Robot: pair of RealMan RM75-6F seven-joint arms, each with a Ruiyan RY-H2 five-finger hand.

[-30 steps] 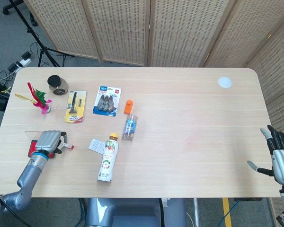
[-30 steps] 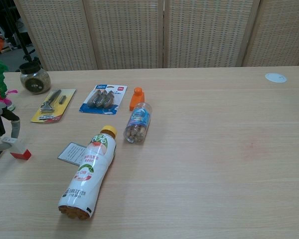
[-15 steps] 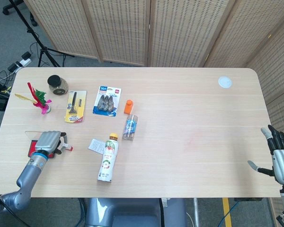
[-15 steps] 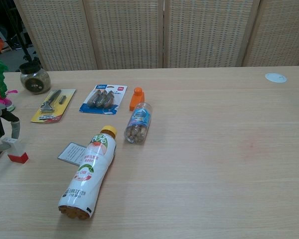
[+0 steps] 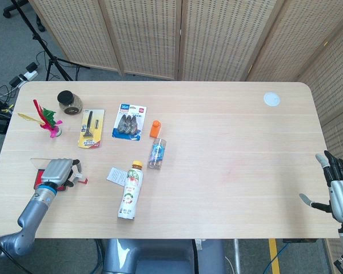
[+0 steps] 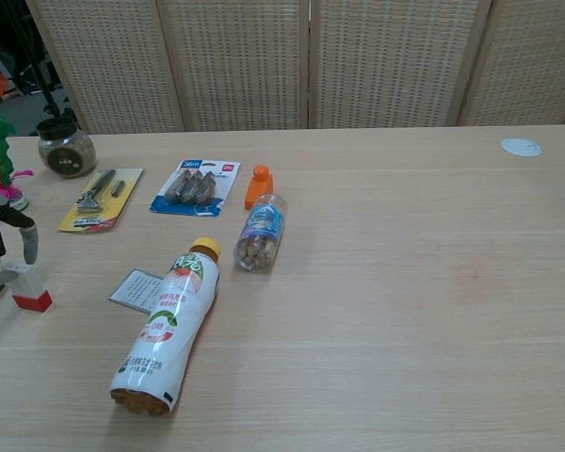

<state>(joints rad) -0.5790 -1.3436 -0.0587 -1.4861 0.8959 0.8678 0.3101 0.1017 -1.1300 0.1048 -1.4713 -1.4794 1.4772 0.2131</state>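
The left robot hand [image 5: 57, 171] rests at the near left edge of the counter [image 5: 228, 131], palm down over a flat red-and-black thing [image 5: 39, 178] that I can't make out beneath it. Its fingers [image 6: 26, 247] curl down to a small white-and-red block [image 6: 28, 290], which sits right at the fingertips; whether they pinch it or only touch it I cannot tell. Just to the right of that hand lies a paper card [image 5: 115, 175], and touching the card a juice bottle [image 5: 130, 191] lies on its side, yellow cap pointing away. Beyond the hand stands a feathered shuttlecock [image 5: 47, 121].

The right robot hand [image 5: 338, 191] hangs past the counter's far right edge, fingers spread and holding nothing, well apart from everything else.
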